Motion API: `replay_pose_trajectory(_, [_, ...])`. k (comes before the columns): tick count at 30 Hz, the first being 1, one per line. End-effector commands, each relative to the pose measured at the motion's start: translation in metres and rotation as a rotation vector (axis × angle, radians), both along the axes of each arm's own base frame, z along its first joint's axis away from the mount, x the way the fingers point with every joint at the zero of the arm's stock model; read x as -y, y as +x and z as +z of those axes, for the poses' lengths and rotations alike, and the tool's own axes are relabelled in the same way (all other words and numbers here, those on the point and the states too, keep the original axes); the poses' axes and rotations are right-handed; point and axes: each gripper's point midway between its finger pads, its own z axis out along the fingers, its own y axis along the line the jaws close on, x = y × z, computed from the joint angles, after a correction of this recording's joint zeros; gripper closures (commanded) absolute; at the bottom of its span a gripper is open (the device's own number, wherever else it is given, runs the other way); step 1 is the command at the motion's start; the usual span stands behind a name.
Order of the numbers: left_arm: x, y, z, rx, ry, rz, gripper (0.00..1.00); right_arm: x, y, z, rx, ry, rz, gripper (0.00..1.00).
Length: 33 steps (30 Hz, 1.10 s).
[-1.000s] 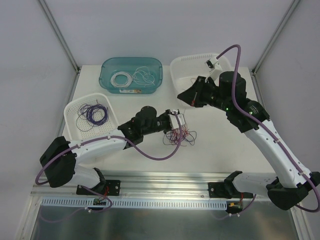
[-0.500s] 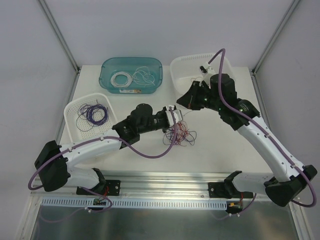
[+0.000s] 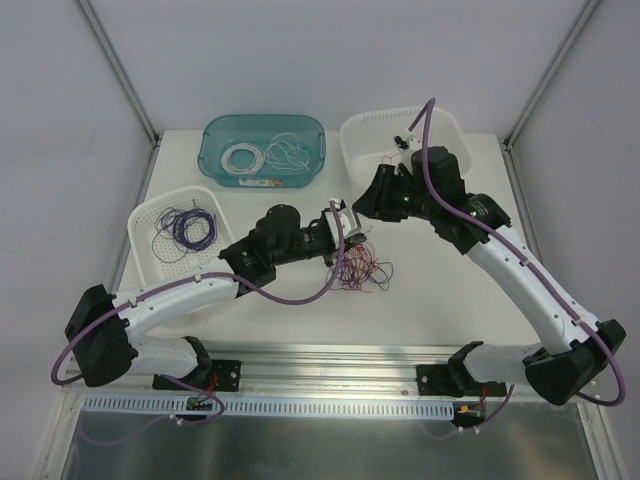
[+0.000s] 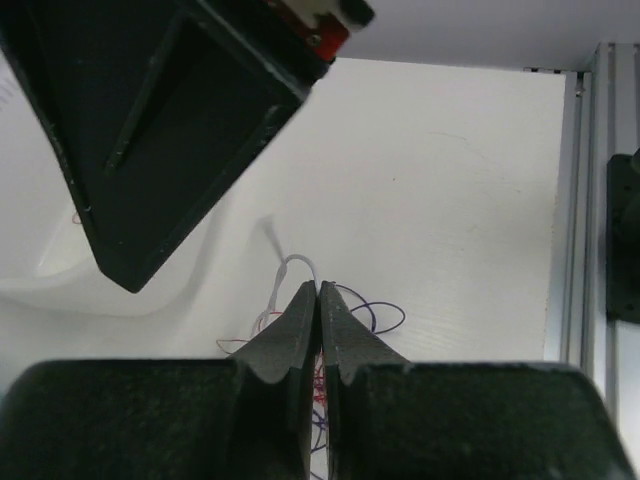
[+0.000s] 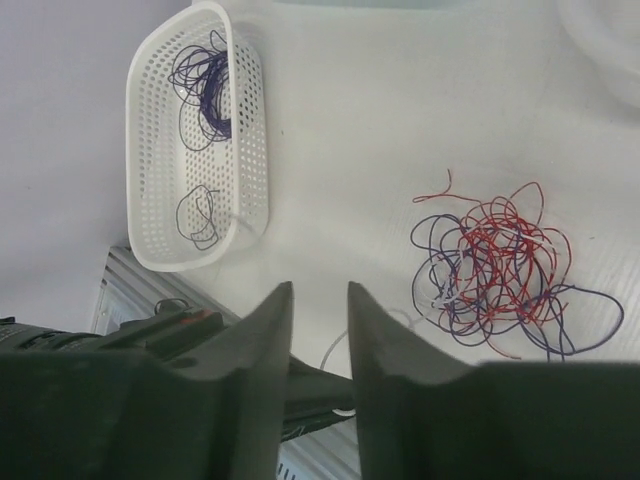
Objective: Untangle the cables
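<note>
2 baskets [image 3: 170,262] [image 3: 372,135], 1 bin [image 3: 212,150], 1 cable clump [image 3: 362,268].

Left end effector [image 4: 318,289] pinched closed on a white cable [image 4: 296,262] — tangle [image 4: 384,316] beneath.

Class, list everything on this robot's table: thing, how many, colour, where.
Tangle of hair-thin wires: one clump, red, purple and white, table centre.
Perforated plastic basket: one, white, left; purple wires inside.
Translucent plastic tub: one, teal, back; white wires inside.
Second plastic basket: one, white, back right, partly behind an arm.
Table: one, white.
Left gripper: one, black, shut on a white wire from the tangle.
Right gripper: one, black, open, above the table.
</note>
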Motion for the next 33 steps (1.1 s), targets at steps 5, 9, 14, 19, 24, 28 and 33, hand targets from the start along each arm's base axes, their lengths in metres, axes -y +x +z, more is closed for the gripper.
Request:
replay_pose_trajectory(5, [-0.005, 0.030, 0.018, -0.422, -0.197, 0.150, 1.00, 0.044, 0.014, 0.025, 0.181, -0.152, -0.111, 0.56])
replay_pose_trajectory(9, [-0.010, 0.034, 0.024, -0.536, -0.262, 0.181, 1.00, 0.053, 0.012, 0.025, 0.283, -0.191, -0.086, 0.55])
replay_pose_trajectory(14, [-0.013, 0.031, 0.038, -0.591, -0.307, 0.170, 1.00, 0.040, 0.003, -0.013, 0.292, -0.190, 0.035, 0.55])
replay_pose_trajectory(19, [-0.024, 0.033, 0.046, -0.662, -0.356, 0.179, 1.00, 0.022, 0.009, -0.026, 0.377, -0.157, 0.125, 0.57])
replay_pose_trajectory(24, [-0.032, 0.031, 0.050, -0.700, -0.382, 0.194, 1.00, 0.006, 0.012, -0.034, 0.434, -0.126, 0.204, 0.58])
replay_pose_trajectory(28, [-0.037, 0.032, 0.054, -0.724, -0.412, 0.220, 1.00, -0.009, 0.007, -0.029, 0.481, -0.064, 0.283, 0.54])
replay_pose_trajectory(33, [-0.045, 0.038, 0.061, -0.748, -0.462, 0.260, 1.00, -0.020, 0.001, -0.028, 0.565, -0.045, 0.381, 0.40])
